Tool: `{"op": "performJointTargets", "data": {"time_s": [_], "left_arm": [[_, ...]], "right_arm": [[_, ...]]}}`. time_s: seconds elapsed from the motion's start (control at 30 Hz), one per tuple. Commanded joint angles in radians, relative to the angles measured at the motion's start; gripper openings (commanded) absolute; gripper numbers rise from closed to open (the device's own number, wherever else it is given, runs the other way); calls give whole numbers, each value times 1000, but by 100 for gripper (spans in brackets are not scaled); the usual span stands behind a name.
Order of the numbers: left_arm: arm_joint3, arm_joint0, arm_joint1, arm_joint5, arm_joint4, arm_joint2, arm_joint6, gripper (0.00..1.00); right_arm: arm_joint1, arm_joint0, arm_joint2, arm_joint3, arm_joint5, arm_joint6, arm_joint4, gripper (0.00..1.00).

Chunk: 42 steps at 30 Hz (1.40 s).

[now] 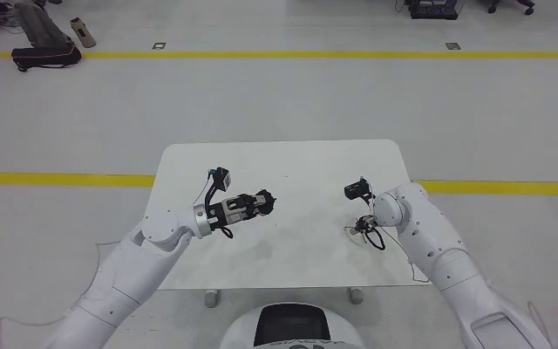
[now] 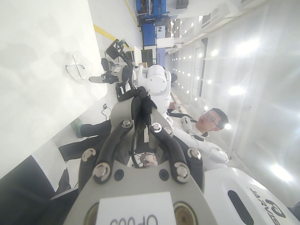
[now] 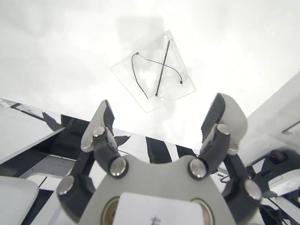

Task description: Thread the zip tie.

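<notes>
A straight zip tie (image 3: 166, 54) and a bent zip tie (image 3: 134, 71) lie crossed in a clear tray (image 3: 124, 71). The tray sits on the white desk (image 1: 296, 166), to the right of the middle in the top view. The right claw (image 3: 163, 100) is close by the tray, spread wide, with nothing in it. The left claw (image 1: 266, 203) is left of the middle, well apart from the tray, and pinched tight. I cannot tell if it holds anything.

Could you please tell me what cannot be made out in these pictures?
Left wrist view: whether the left tool grips anything; the shut tool hides its own tip.
Top view: the zip ties in the clear tray are too small, and the right tool partly covers them.
</notes>
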Motion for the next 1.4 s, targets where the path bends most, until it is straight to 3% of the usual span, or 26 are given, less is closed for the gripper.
{"op": "performJointTargets", "data": {"time_s": [0.0,0.03,0.07,0.13,0.17,0.5,1.37], "left_arm": [[0,0,0,0,0,0,0,0],[0,0,0,0,0,0,0,0],[0,0,0,0,0,0,0,0],[0,0,0,0,0,0,0,0],[0,0,0,0,0,0,0,0],[0,0,0,0,0,0,0,0],[0,0,0,0,0,0,0,0]], "right_arm": [[-1,2,-3,2,7,4,-7,100],[-1,5,-3,7,9,6,-4,92],[-2,8,-4,10,10,8,-4,76],[-3,12,-5,16,11,7,-1,55],[-4,14,-7,20,12,6,0,49],[-17,31,-33,68,33,-35,10,48],[-60,98,-118,235,-1,-126,74,39]]}}
